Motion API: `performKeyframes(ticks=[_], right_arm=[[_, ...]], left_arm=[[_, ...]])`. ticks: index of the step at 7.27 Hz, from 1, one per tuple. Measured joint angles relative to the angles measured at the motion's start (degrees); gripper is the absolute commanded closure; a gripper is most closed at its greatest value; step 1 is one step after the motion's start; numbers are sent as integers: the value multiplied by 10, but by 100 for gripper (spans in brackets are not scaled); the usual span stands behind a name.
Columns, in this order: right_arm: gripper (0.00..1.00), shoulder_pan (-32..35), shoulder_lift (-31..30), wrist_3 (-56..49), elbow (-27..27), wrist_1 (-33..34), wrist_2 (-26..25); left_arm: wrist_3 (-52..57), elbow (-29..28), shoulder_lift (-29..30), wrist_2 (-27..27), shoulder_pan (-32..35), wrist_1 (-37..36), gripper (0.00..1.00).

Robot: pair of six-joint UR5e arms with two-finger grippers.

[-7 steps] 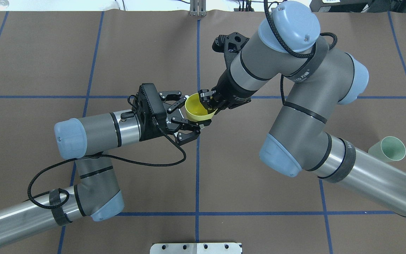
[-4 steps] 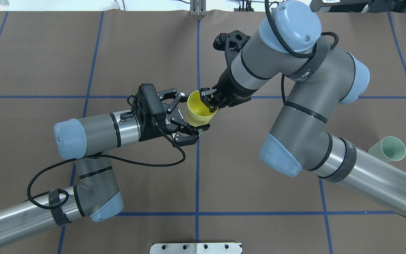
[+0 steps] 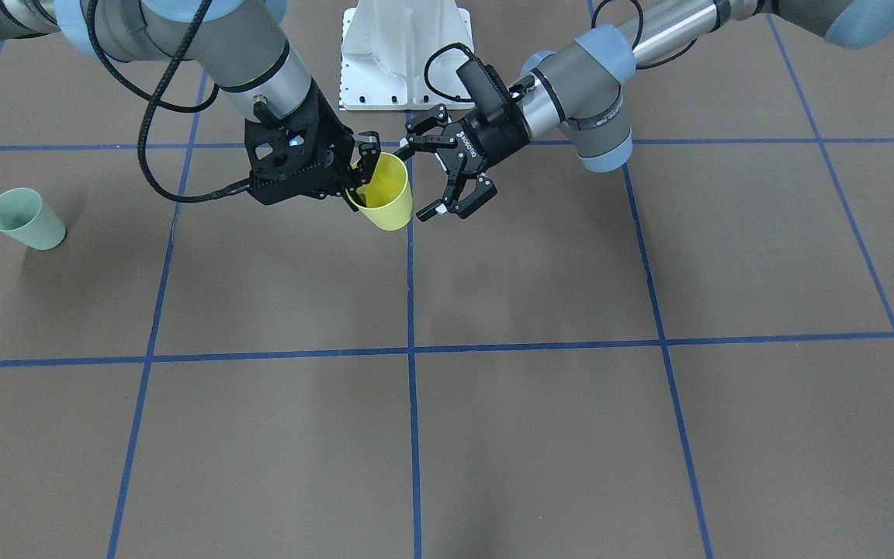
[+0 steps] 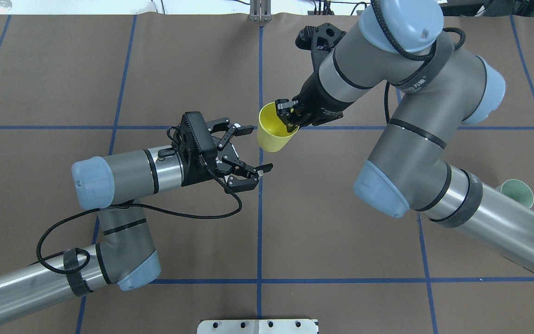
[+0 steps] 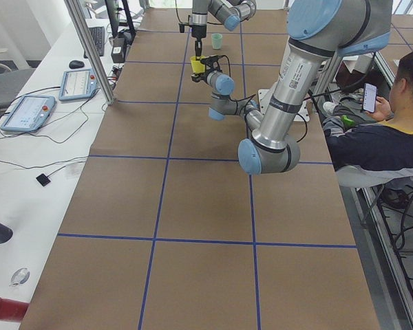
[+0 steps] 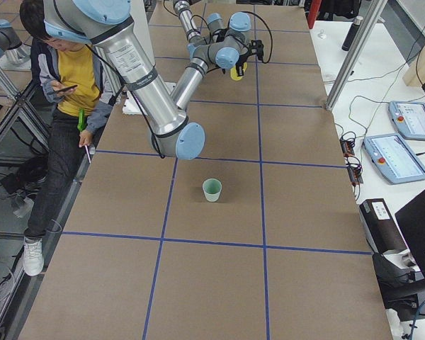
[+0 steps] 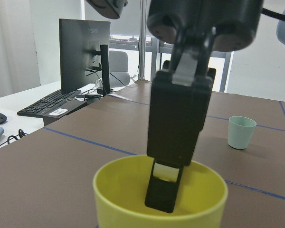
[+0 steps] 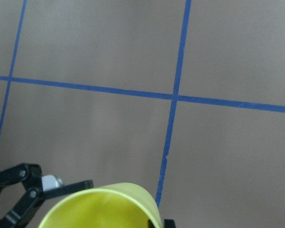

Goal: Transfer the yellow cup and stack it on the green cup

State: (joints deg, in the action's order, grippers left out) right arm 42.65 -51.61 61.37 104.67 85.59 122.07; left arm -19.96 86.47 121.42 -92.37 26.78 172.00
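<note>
Brown mat point(image 4: 193, 60): I am working over its middle crossing of blue lines, the one spot both my arms are reaching comfortably.
Right arm point(image 4: 406, 139): I am folding it at the elbow and aiming the wrist down toward 7 o'clock in the overhead view, so the cup is hanging mouth-up and a little tilted.
Left arm point(image 4: 128, 169): I am holding it level, pointing toward 3 o'clock and facing the cup.
Left gripper point(image 4: 257, 147): I am keeping it spread wide and grasping nothing, just beside the cup at its 7 o'clock, not touching it.
Right gripper point(image 4: 290, 118): I am clenching it on the cup's wall, one finger inside the rim and one outside.
Yellow cup point(image 4: 274, 130): it is riding in my right gripper, seemingly clear of the mat.
Green cup point(image 3: 25, 219): it is standing upright, well apart toward 4 o'clock, half hidden by my right forearm overhead. I am judging it the stack's base, with the carry ahead.
</note>
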Motion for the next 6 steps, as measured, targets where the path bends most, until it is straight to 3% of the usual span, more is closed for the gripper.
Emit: performKeyframes(ticks=[3,6], right_arm=[[100,81,-42,-1,-1,0,2],[100,155,-92,-13,2,0,7]], left_arm=[[-2,2,-16,17,7,-8,0],[-2,6,-82,34,83,-79,1]])
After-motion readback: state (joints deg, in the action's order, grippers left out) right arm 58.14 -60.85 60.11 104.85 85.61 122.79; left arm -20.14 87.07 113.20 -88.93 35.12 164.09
